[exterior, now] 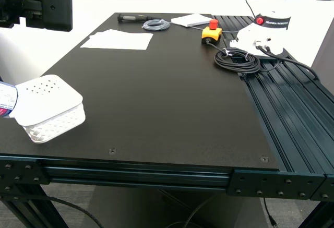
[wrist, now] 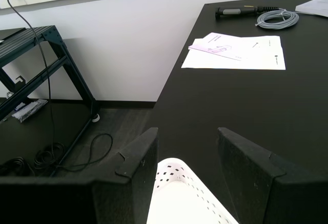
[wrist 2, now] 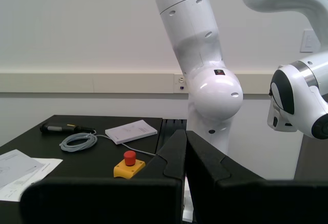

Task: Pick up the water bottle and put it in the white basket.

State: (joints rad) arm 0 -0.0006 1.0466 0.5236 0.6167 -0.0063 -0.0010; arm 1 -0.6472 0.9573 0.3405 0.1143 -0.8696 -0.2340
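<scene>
The white basket point(exterior: 56, 122) sits tilted near the table's front edge at the exterior view's left, its open side up. The water bottle point(exterior: 6, 99) shows only as a strip of blue, red and white label at the picture's left edge, against the basket's corner; the rest is cut off. My first gripper point(wrist: 186, 129) is open and empty, its fingers point(wrist: 139, 158) either side of the basket's edge point(wrist: 177, 193) and apart from it. A black arm point(exterior: 44, 6) hangs at the exterior view's top left. My second gripper point(wrist 2: 185, 134) is shut and empty, away from both things.
White paper sheets point(exterior: 119, 39), a grey cable coil point(exterior: 156, 25), a black tool point(exterior: 133, 17) and a booklet point(exterior: 191, 20) lie at the back. A yellow stop button point(exterior: 211, 33), a black cable coil point(exterior: 237, 60) and a white robot base point(exterior: 267, 30) stand right, beside ribbed rails point(exterior: 292, 113).
</scene>
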